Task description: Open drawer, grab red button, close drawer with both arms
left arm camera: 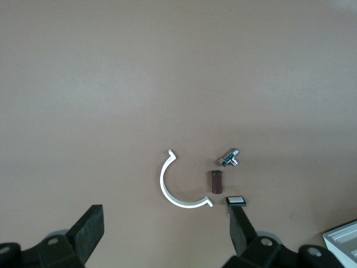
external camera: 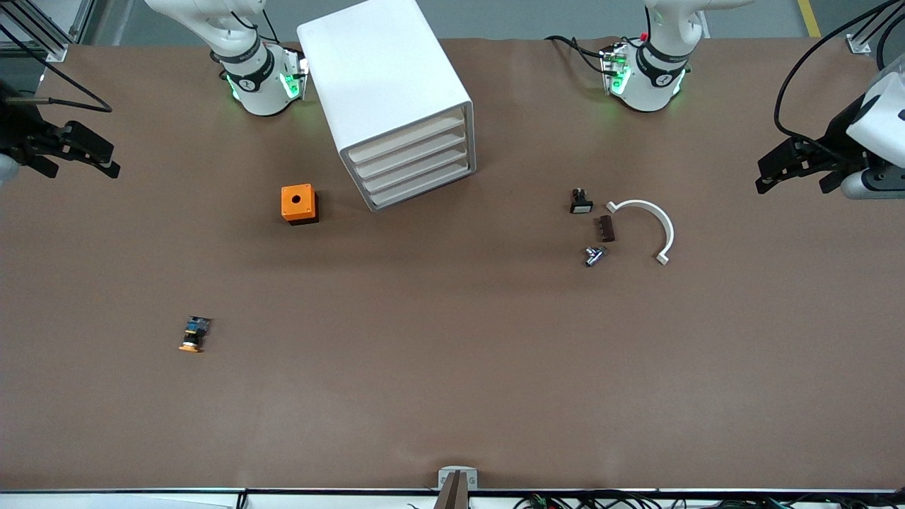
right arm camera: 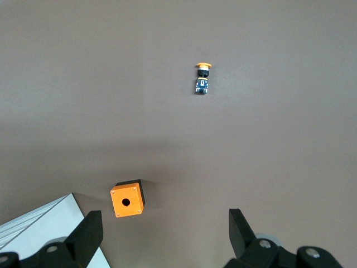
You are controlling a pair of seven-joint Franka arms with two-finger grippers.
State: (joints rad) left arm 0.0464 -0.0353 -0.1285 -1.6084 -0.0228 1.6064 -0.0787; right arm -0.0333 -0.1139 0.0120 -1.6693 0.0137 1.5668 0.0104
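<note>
I see a wide bare stretch of table [external camera: 452,367] along the camera edge, free to pass. The cabinet [external camera: 396,99] stands between the two bases, drawers shut; the orange box [external camera: 299,204] sits just beside its front corner, toward the right arm's end. A white arc [external camera: 654,226], brown block [external camera: 605,228], metal fitting [external camera: 594,256] and small switch [external camera: 580,202] crowd together toward the left arm's end. An orange-capped button [external camera: 194,334] lies alone.
</note>
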